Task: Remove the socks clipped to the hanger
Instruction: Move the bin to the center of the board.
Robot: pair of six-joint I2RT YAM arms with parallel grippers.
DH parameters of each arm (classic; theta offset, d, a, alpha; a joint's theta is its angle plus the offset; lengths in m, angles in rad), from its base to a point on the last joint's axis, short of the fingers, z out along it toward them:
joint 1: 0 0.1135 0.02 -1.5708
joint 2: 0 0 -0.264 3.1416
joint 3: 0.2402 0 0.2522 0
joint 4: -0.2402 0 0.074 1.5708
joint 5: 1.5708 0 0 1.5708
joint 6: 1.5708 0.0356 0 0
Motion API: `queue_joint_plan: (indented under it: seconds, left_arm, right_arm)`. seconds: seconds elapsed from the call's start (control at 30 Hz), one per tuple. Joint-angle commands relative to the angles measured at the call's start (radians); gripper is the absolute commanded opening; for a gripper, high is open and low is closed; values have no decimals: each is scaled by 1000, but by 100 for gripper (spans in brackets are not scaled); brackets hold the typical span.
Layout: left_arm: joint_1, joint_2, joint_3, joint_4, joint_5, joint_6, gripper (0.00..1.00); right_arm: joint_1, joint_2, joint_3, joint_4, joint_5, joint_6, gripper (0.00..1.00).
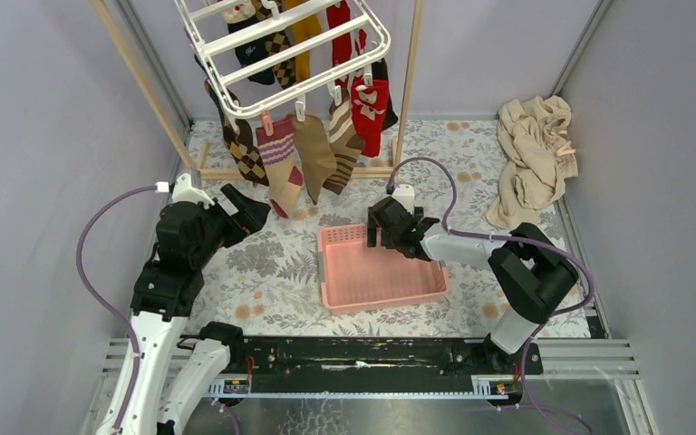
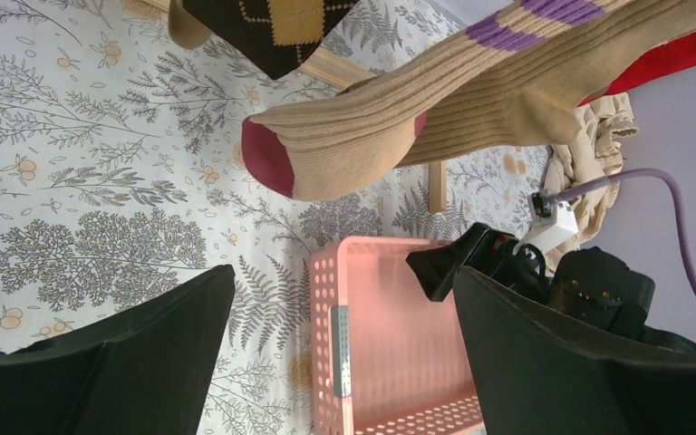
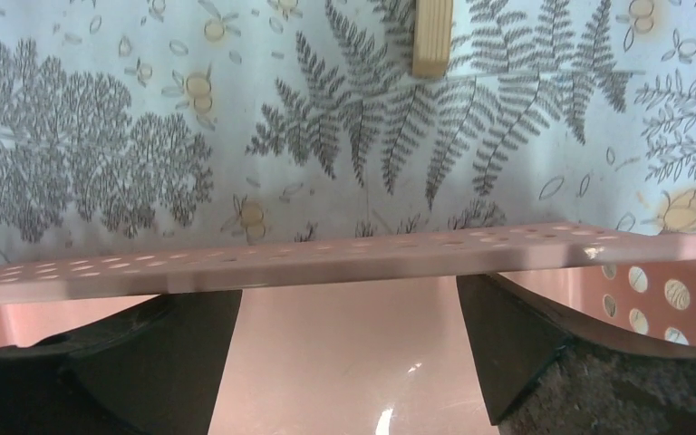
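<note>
Both pairs of fingers are held spread with nothing grasped; the socks (image 1: 326, 136) are seen clipped to the hanger (image 1: 236, 111).

The right fingers (image 1: 376, 234) are released wide and are held low over the far end of the pink basket (image 1: 372, 272), whose perforated rim is seen running across just beyond them; the left fingers (image 1: 256, 215) are likewise released, held above the surface (image 1: 272, 272) to the left of the basket, just below the maroon toe of a tan sock (image 2: 399, 136) with purple stripes; that sock is hung beside an argyle sock (image 1: 246, 154) and a plain brown sock (image 1: 370, 109); the white hanger is suspended from a wooden pole frame (image 1: 408, 82) at the far side; a beige cloth (image 1: 530, 159) is heaped at the far right corner.
</note>
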Motion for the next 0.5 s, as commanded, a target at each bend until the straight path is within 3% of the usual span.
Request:
queue_joint_plan:
  seconds: [0.0,0.27,0.47]
  left_arm:
    - [4,2,-9,25,2,-2,98]
    - [4,15,-7,34,12,2,98]
    - [4,20,-19,53,45,10,99]
  right_arm:
    - [-46,30,72,41,36,-22,96]
    - [-145,19,73,47,-9,-2,96]
    - [-149,-183,-6,59,-150,-90,95]
